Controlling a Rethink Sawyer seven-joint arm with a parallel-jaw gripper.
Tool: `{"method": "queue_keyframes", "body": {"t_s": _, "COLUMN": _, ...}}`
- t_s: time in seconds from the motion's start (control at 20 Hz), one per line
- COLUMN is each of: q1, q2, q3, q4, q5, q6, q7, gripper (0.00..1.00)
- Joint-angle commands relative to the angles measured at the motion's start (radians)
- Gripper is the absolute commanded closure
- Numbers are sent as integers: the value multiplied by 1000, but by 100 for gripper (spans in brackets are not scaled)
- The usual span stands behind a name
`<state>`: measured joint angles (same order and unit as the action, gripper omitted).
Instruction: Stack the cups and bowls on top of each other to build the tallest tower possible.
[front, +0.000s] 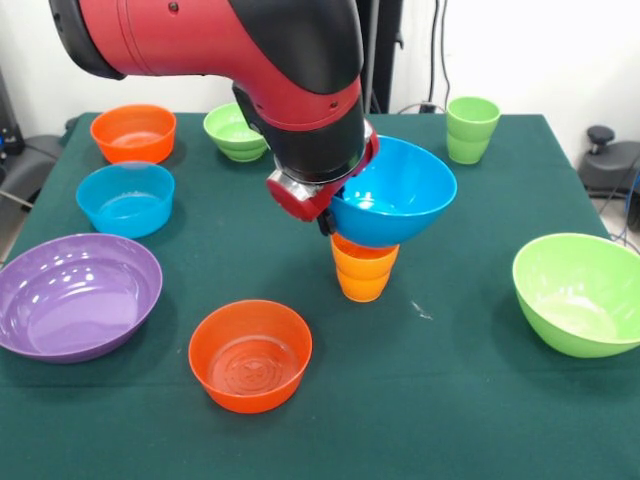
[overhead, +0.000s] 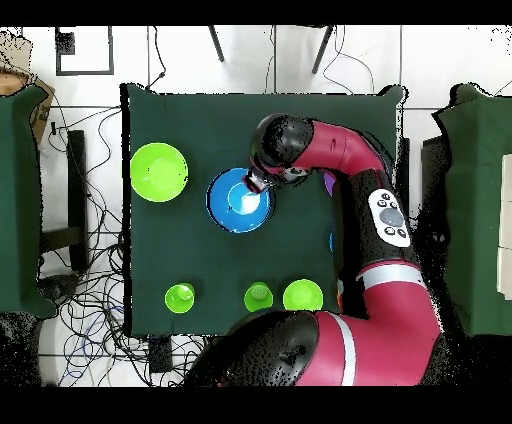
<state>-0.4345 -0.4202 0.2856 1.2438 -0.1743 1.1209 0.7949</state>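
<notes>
My gripper (front: 326, 220) is shut on the near-left rim of a blue bowl (front: 398, 188). The bowl is tilted and held mouth up just over one orange cup (front: 363, 272) at the table's middle; together these are to be the tower. In the overhead view the gripper (overhead: 262, 186) is at the edge of the blue bowl (overhead: 238, 201), which hides the orange cup. A green cup (front: 471, 128) stands at the far right, apart from the tower.
On the dark green table (front: 440, 400) are a purple bowl (front: 75, 295), a light blue bowl (front: 125, 198), an orange bowl (front: 133, 132), a small lime bowl (front: 236, 132), a front orange bowl (front: 250, 355) and a large lime bowl (front: 580, 292).
</notes>
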Motion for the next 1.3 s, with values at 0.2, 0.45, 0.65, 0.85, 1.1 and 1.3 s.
{"method": "queue_keyframes", "body": {"t_s": 0.2, "q1": 14, "q2": 48, "q3": -15, "q4": 68, "q5": 23, "q6": -93, "q7": 231, "gripper": 100}}
{"method": "queue_keyframes", "body": {"t_s": 0.45, "q1": 15, "q2": 44, "q3": -20, "q4": 72, "q5": 26, "q6": -98, "q7": 222, "gripper": 100}}
{"method": "queue_keyframes", "body": {"t_s": 0.65, "q1": 15, "q2": 43, "q3": -23, "q4": 75, "q5": 25, "q6": -109, "q7": 216, "gripper": 100}}
{"method": "queue_keyframes", "body": {"t_s": 0.85, "q1": 18, "q2": 37, "q3": -31, "q4": 79, "q5": 18, "q6": -128, "q7": 211, "gripper": 100}}
{"method": "queue_keyframes", "body": {"t_s": 1.1, "q1": 16, "q2": 39, "q3": -36, "q4": 90, "q5": 16, "q6": -157, "q7": 214, "gripper": 100}}
{"method": "queue_keyframes", "body": {"t_s": 1.3, "q1": 18, "q2": 38, "q3": -38, "q4": 92, "q5": 18, "q6": -166, "q7": 220, "gripper": 100}}
